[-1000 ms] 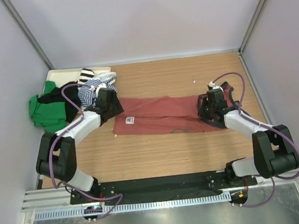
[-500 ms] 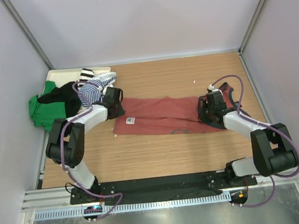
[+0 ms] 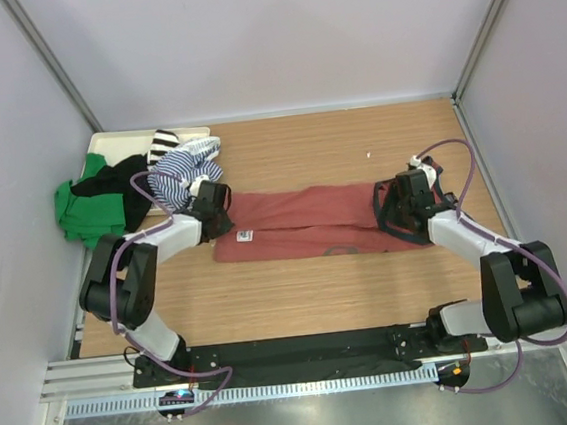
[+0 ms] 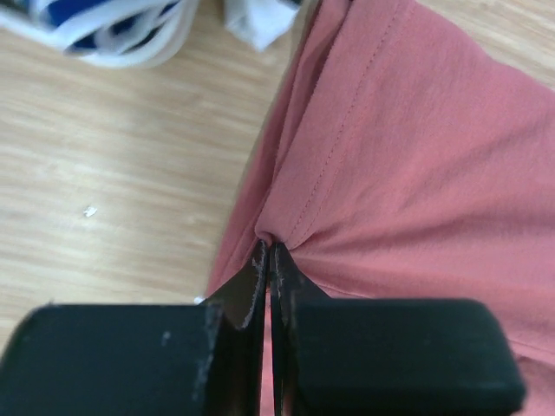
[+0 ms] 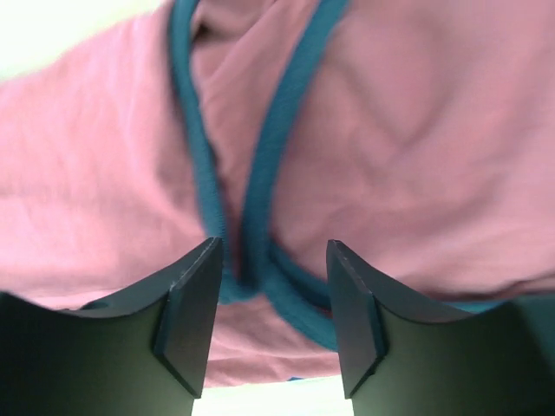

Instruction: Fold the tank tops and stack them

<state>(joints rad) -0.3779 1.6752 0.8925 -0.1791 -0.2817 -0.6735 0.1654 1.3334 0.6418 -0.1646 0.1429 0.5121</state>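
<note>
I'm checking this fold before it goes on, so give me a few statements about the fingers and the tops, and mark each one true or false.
1. The left arm's fingers are shut on a pinch of the red tank top. True.
2. The right arm's fingers are clamped on the top's dark trim. False: they stand apart, with the trim showing in the gap between them.
3. The red tank top lies spread over the green garment. False: it lies on the bare wooden table, and the green garment is apart from it at the back left.
4. A striped top lies at the back left, near the left arm's fingers. True.
</note>
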